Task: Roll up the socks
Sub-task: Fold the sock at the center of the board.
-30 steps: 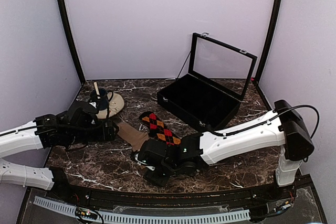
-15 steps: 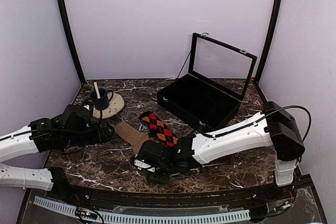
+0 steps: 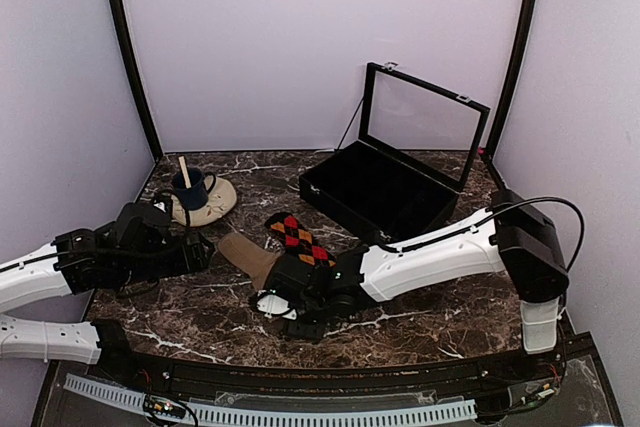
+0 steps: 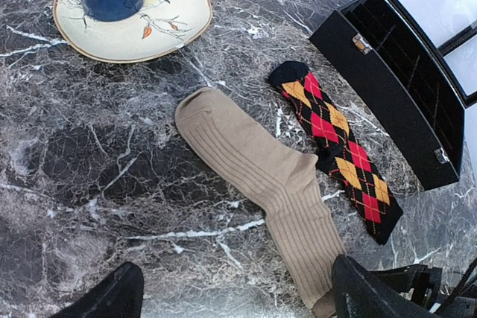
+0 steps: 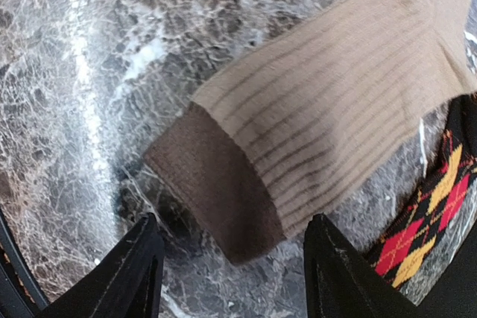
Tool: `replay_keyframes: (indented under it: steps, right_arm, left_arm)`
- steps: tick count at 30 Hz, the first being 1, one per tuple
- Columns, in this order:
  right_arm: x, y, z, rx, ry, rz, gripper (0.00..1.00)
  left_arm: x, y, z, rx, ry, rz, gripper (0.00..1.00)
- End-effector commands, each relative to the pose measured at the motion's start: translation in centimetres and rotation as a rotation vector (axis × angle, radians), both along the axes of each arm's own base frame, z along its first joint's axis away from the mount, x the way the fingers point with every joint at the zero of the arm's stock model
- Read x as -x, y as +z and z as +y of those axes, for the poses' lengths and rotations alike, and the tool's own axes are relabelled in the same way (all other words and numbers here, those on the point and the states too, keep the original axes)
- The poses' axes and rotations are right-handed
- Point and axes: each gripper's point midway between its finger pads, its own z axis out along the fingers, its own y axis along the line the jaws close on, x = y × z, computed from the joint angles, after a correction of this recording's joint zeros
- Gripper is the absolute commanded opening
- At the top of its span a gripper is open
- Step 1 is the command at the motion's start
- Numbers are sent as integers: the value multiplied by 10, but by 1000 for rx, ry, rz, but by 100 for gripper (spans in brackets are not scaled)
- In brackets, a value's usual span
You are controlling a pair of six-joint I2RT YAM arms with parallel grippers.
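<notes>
The right pincer point(image 5: 232, 247) stands apart astride the dark brown cuff end of the tan sock point(image 5: 328, 124), lower centre, not clamped. The left pincer point(image 4: 235, 299) gapes wide, empty. Rolling looks unstarted: both socks lie flat mid-frame, ribbed tan knit touching the black argyle sock point(image 4: 337, 150) on the veined marble table point(image 4: 89, 169).

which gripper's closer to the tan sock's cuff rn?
Right. The right gripper sits over the tan sock at its cuff, fingers open either side. The left gripper hangs open, apart, near the toe end.

Open marble tabletop point(image 4: 82, 184) beside tan sock point(image 4: 253, 169) (saucer point(image 4: 179, 24), black case point(image 4: 387, 94) beyond)
</notes>
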Motion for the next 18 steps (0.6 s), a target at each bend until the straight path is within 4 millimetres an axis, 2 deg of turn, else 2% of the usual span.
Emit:
replay_keyframes:
  steps: [1, 4, 7, 14, 18]
  right_arm:
    - [4, -2, 11, -2, 64, 25, 59]
    - [4, -6, 11, 12, 77, 23, 57]
    - [3, -12, 9, 34, 88, 32, 51]
    - [2, -21, -3, 88, 93, 63, 20]
    - [5, -26, -10, 108, 83, 95, 10]
  left_arm:
    - [0, -3, 7, -8, 31, -4, 90]
    - [-1, -2, 7, -11, 36, -10, 90]
    - [-2, -1, 7, -8, 41, -17, 90]
    - [-3, 1, 10, 2, 61, -30, 90]
    - [-3, 0, 10, 5, 66, -31, 90]
